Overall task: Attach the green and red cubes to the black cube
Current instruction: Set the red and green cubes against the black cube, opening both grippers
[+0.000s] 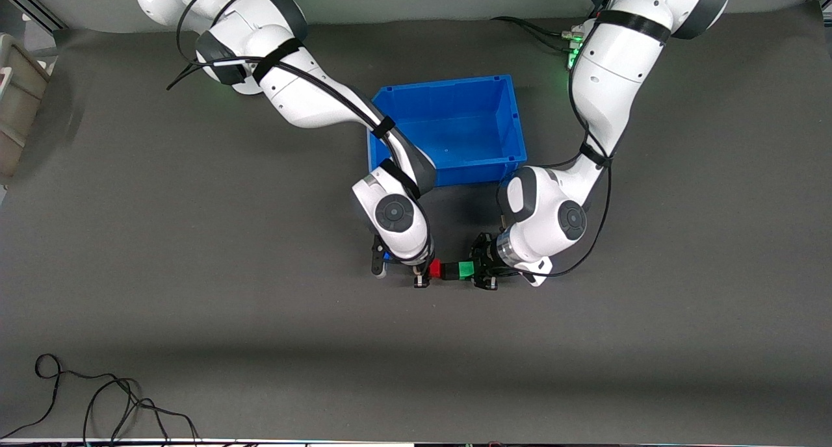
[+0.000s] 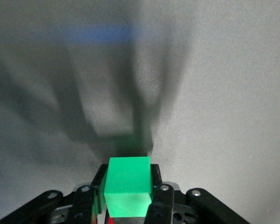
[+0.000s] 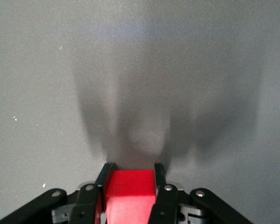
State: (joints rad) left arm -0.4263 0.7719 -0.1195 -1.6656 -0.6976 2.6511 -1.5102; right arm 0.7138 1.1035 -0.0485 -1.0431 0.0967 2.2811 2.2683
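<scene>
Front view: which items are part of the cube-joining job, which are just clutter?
Job:
- red cube, shut in the right gripper
- green cube, shut in the left gripper
- black cube, in line between the two, over the table nearer the camera than the bin

Lying about:
- blue bin
- black cable at the table's near edge
- grey crate at the view's far left edge

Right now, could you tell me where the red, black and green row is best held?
At its two ends, as now: the right gripper shut on the red cube, the left gripper on the green cube. The black cube between is visible in the front view.
</scene>
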